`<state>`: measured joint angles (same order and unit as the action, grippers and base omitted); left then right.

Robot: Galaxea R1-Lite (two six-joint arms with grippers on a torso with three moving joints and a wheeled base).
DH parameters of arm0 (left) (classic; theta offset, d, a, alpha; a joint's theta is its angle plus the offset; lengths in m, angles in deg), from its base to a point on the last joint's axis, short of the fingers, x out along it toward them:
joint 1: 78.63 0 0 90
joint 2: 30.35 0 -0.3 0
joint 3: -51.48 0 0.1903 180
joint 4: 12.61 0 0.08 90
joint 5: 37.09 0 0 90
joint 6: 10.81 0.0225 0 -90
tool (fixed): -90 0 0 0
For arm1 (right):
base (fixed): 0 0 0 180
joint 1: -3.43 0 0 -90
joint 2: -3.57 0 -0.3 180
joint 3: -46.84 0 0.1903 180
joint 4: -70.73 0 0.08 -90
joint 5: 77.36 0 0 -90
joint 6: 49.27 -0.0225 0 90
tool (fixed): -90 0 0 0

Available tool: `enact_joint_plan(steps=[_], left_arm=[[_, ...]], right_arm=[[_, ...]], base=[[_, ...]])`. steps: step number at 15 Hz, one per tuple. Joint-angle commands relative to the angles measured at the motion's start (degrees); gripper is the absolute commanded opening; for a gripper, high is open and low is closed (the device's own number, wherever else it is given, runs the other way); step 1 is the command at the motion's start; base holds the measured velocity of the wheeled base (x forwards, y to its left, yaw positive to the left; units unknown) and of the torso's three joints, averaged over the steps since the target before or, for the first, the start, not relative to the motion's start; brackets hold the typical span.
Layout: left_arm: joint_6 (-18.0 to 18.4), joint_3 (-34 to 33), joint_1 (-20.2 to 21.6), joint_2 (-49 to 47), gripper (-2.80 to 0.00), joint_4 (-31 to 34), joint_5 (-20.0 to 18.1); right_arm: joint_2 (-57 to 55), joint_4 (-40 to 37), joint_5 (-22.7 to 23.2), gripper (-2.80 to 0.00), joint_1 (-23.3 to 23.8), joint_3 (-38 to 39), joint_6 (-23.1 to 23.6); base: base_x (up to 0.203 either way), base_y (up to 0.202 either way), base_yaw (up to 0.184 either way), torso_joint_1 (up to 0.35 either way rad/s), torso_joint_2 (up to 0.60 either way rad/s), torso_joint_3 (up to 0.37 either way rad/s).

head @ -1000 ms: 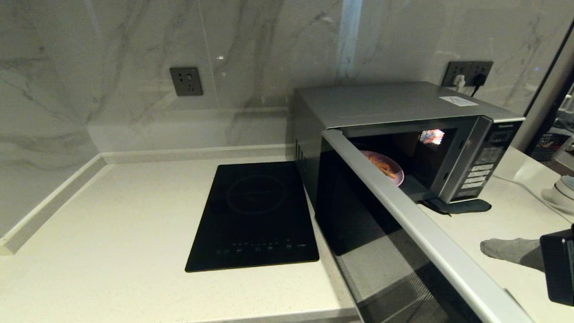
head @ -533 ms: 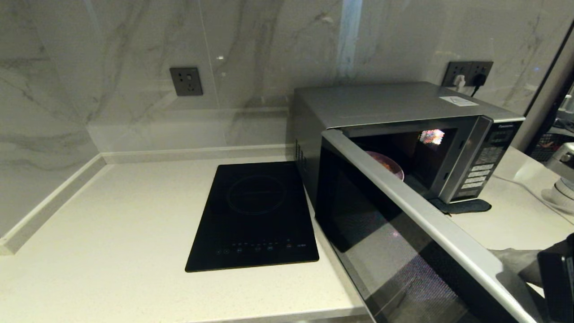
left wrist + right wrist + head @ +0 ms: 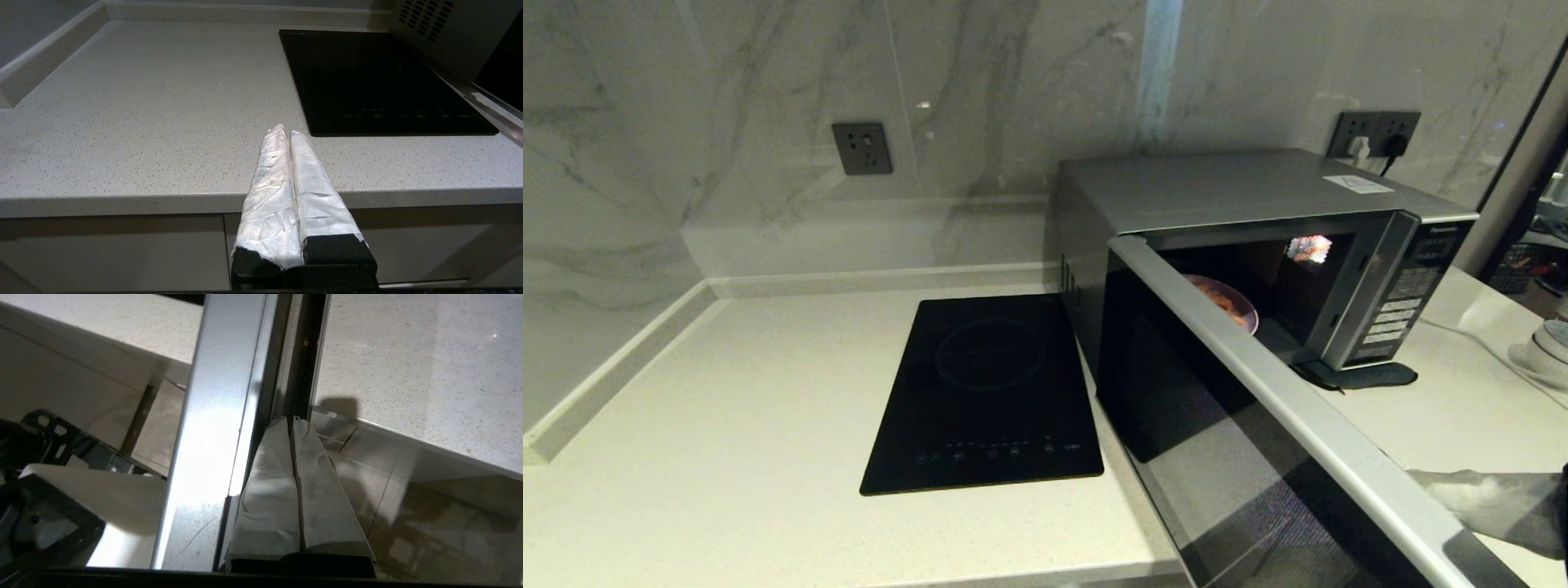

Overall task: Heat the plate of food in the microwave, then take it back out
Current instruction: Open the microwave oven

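Two right gripper [image 3: 291, 422] fingers, pressed together, nudge the microwave [image 3: 1258, 196] door's free edge (probably to shut in the plate of food [image 3: 1227, 304]); left gripper [image 3: 284, 132], fingers together, idles off the bench [image 3: 727, 425].

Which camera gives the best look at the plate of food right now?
The head view: the plate of food sits inside the microwave, its rim and food peeking over the open door's top edge. The left wrist view shows only the microwave's vented side; the right wrist view shows none of the plate.
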<state>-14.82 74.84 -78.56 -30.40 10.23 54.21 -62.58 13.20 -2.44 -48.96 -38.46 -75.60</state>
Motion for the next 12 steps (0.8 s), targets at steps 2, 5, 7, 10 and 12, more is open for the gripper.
enact_joint_plan(steps=[2,5,7,10,12], left_arm=[[0.0,0.0,0.0,0.0,-2.80,0.0,0.0],[0.0,0.0,0.0,0.0,-2.80,0.0,0.0],[0.0,0.0,0.0,0.0,-2.80,0.0,0.0],[0.0,0.0,0.0,0.0,-2.80,0.0,0.0],[0.0,0.0,0.0,0.0,-2.80,0.0,0.0]], right_arm=[[-1.9,-0.1,2.8,-2.80,-2.7,-0.6,-0.2],[-4.3,0.0,3.4,-2.80,-5.2,-2.1,-0.4],[-5.5,0.0,3.4,-2.80,-6.5,-3.2,-0.4],[-6.3,0.0,3.4,-2.80,-8.4,-3.3,-0.4],[-6.9,0.0,3.4,-2.80,-9.2,-3.4,-0.2]], base=[[0.000,0.000,0.000,0.000,0.00,0.000],[0.000,0.000,0.000,0.000,0.00,0.000],[0.000,0.000,0.000,0.000,0.00,0.000],[0.000,0.000,0.000,0.000,0.00,0.000],[0.000,0.000,0.000,0.000,0.00,0.000]])
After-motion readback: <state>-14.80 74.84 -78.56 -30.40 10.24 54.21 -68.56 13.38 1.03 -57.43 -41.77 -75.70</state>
